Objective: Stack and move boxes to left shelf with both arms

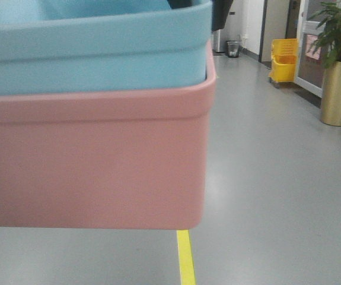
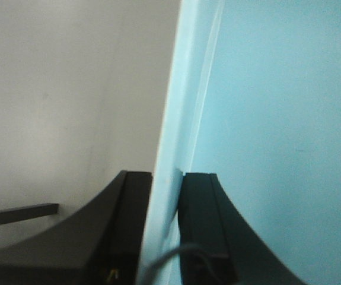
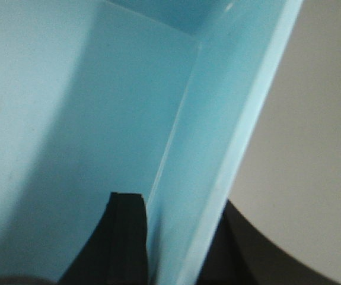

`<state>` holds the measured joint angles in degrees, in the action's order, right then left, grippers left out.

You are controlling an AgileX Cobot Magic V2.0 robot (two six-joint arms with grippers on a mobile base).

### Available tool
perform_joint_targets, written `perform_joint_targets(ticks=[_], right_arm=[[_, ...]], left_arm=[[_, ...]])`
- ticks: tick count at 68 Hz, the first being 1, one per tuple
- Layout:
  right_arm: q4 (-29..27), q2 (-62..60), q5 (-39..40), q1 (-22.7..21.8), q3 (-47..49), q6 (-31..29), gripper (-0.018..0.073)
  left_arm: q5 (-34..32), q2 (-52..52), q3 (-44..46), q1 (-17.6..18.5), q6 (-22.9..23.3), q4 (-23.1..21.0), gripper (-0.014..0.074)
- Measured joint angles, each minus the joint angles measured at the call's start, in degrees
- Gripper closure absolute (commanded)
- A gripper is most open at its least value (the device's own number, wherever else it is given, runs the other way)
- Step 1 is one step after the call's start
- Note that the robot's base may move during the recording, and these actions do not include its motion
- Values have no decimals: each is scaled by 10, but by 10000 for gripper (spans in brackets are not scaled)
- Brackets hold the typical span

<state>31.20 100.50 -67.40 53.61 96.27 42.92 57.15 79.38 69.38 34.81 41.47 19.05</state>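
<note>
Close against the front camera, the blue bin [image 1: 93, 53] sits nested inside the pink bin [image 1: 93, 160], its rim and upper wall standing proud of the pink rim. The pair fills the left and upper frame. The pink bin's underside is seen clear of the grey floor [image 1: 277, 178], and a yellow line [image 1: 185, 258] runs out from beneath its corner. Left wrist view: the left gripper [image 2: 168, 178] straddles one thin blue wall, one black finger [image 2: 126, 225] outside and one inside, jaws narrow and pressed on the plastic. Right wrist view: the right gripper [image 3: 176, 205] grips another blue wall near an inner corner, inner finger [image 3: 126, 237] plain, outer finger partly hidden behind the rim. Background, well apart: yellow mop bucket [image 1: 284, 59], gold planter [image 1: 339, 92].
</note>
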Motion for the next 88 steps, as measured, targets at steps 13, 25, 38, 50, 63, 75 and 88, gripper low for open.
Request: perform_joint_targets(ticks=[13, 25, 38, 50, 63, 75, 88], right_arm=[[0, 0, 0, 0, 0, 0, 505], [0, 0, 0, 1, 0, 0, 505], [0, 0, 0, 1, 0, 0, 505], [0, 0, 0, 1, 0, 0, 505], [0, 0, 0, 1, 0, 0, 505], [0, 0, 0, 1, 0, 0, 505], [0, 0, 0, 1, 0, 0, 505]], left_arm=[[0, 0, 0, 0, 0, 0, 606], [0, 0, 0, 0, 0, 0, 606], [0, 0, 0, 0, 0, 0, 606], [0, 0, 0, 0, 0, 0, 606], [0, 0, 0, 0, 0, 0, 606], [0, 0, 0, 0, 0, 0, 606], [0, 0, 0, 0, 0, 0, 606]])
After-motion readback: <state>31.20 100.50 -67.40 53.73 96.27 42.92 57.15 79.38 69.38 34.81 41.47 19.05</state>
